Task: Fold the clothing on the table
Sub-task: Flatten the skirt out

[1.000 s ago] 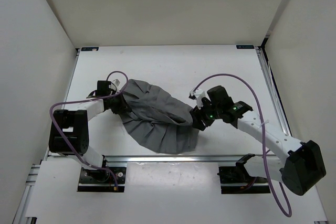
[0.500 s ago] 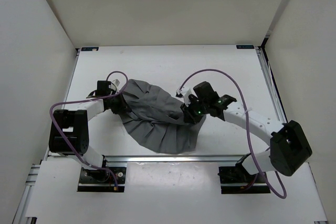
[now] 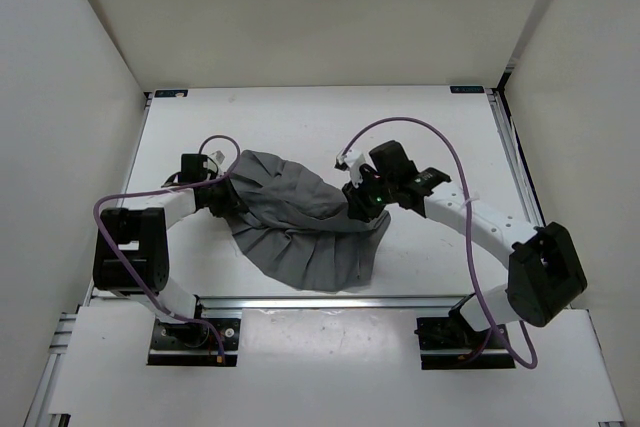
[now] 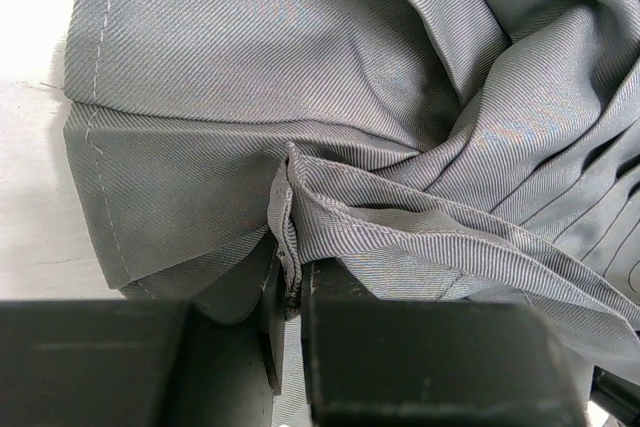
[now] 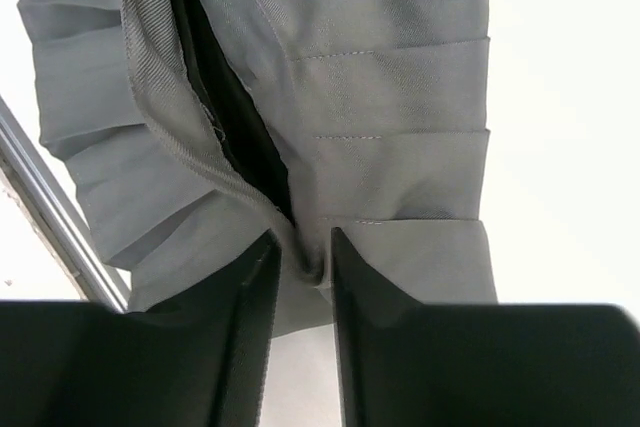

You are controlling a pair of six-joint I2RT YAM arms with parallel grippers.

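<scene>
The clothing, a dark grey pleated skirt, lies bunched on the white table between both arms. My left gripper sits at its left edge, shut on a stitched hem; in the left wrist view the hem runs down between the fingers of the left gripper. My right gripper is at the skirt's upper right edge. The right wrist view shows a bunched fold of the clothing between the closing fingers of the right gripper, with dark lining showing in the gap above it.
A silver rail runs along the table's near edge, close to the skirt's lower hem, and shows in the right wrist view as a metal bar. Another rail lines the right side. Purple cables arch over both arms.
My right gripper moved left and toward the back onto the skirt's right edge and is closing on a fold. The left gripper shifted slightly left, still holding.
</scene>
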